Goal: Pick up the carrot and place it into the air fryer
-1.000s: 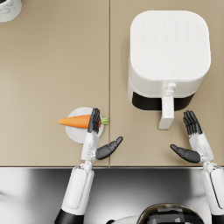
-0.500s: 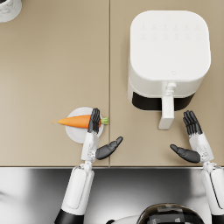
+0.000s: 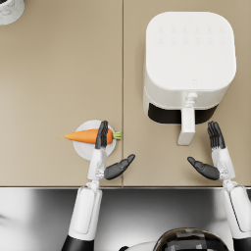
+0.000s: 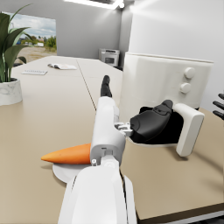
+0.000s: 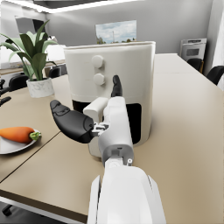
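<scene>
You have on the tabletop (image 3: 59, 73):
- one carrot (image 3: 86, 136)
- one white plate (image 3: 87, 149) under it
- one air fryer (image 3: 188, 63)
- one potted plant (image 4: 9, 65)
- two hands: left hand (image 3: 105, 157), right hand (image 3: 212, 156)

Both white arms rise from the lower edge in the head view; the left hand (image 3: 102, 159) is spread, fingers (image 3: 102, 135) stretched straight forward, thumb angled out toward the middle; the right hand (image 3: 214, 158) mirrors it, fingers (image 3: 214, 135) extended, thumb splayed inward; neither holds anything.
</scene>
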`<action>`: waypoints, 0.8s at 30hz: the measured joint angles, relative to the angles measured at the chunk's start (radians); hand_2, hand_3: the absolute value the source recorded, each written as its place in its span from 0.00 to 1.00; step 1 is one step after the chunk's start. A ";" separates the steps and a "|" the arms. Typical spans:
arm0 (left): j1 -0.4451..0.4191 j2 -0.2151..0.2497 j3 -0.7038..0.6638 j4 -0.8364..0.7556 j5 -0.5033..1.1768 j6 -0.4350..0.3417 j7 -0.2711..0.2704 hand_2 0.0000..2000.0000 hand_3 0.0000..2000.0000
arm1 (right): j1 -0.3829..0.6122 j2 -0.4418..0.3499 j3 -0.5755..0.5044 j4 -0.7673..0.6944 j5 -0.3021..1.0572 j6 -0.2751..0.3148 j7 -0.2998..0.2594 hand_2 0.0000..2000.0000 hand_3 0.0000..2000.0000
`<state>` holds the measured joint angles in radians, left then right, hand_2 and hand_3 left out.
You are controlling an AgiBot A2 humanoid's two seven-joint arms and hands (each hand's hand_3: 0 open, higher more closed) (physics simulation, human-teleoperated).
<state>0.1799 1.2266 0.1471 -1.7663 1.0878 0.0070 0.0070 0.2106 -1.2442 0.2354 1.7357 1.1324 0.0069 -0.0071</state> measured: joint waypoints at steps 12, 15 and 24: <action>0.036 0.034 -0.121 0.052 0.537 -0.007 -0.007 0.00 0.00 | 0.020 -0.044 0.000 -0.076 0.284 -0.007 0.007 0.00 0.00; 0.051 0.040 -0.156 0.070 0.672 -0.007 -0.007 0.00 0.00 | 0.014 -0.048 -0.003 -0.080 0.289 -0.007 0.007 0.00 0.00; 0.092 0.051 -0.219 0.122 1.080 -0.212 -0.116 0.00 0.00 | 0.007 -0.066 -0.015 -0.088 0.292 -0.007 0.007 0.00 0.00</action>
<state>0.2715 1.2778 -0.0723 -1.6446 2.1676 -0.2054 -0.1094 0.2177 -1.3105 0.2208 1.6481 1.4241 0.0000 0.0000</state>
